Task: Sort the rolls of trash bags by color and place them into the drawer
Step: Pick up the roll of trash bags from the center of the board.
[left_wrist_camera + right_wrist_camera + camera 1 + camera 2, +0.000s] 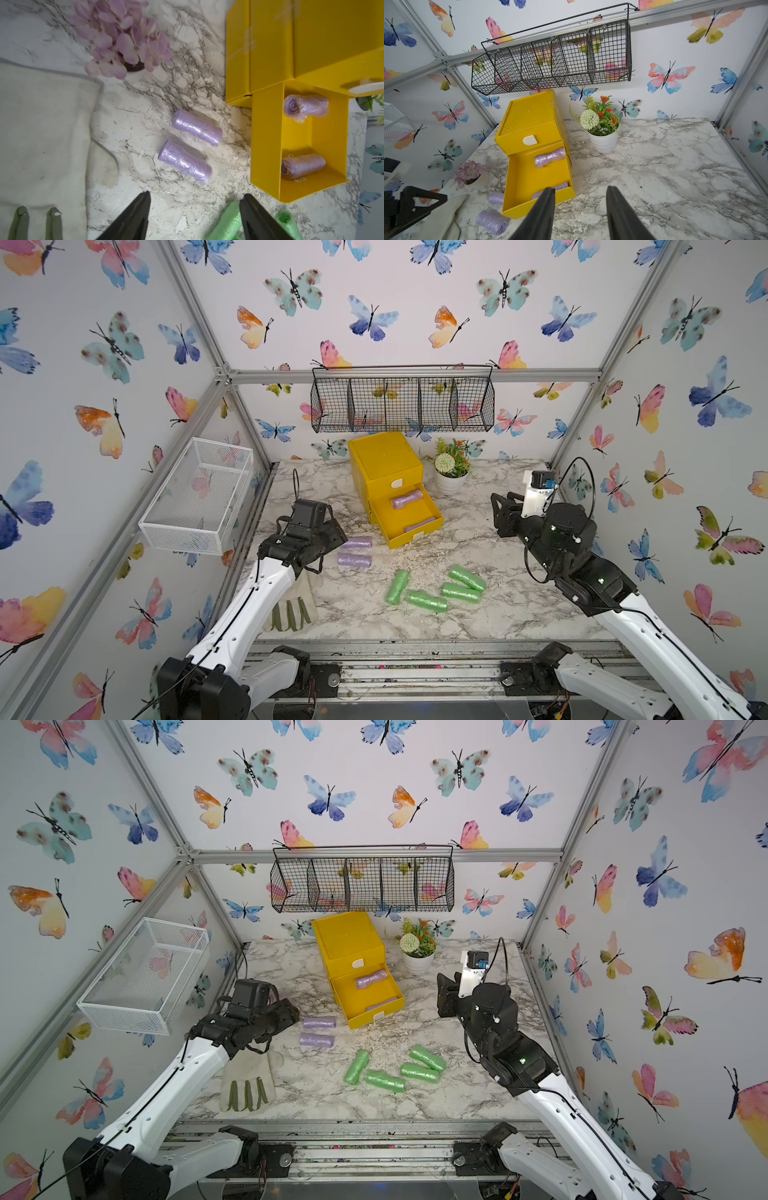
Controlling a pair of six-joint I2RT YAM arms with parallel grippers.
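Sorting partly done: two lilac rolls [406, 498] lie in the open drawer [386, 518] of the yellow chest [384, 460], two more lilac rolls [354, 560] and four green rolls [426, 600] wait on the worktop [519, 605], left pincer [196, 194] and right pincer [579, 188] both parted, empty.

Your left gripper [195, 193] has bare marble [128, 128] to the two purple rolls [185, 161]. The open drawer [411, 514] is free in its middle, a stowed roll [406, 498] at each end. The glove [247, 1085] and flower cluster [122, 37] crowd the left; the wire basket [401, 404] seems to overhang the chest [384, 456].
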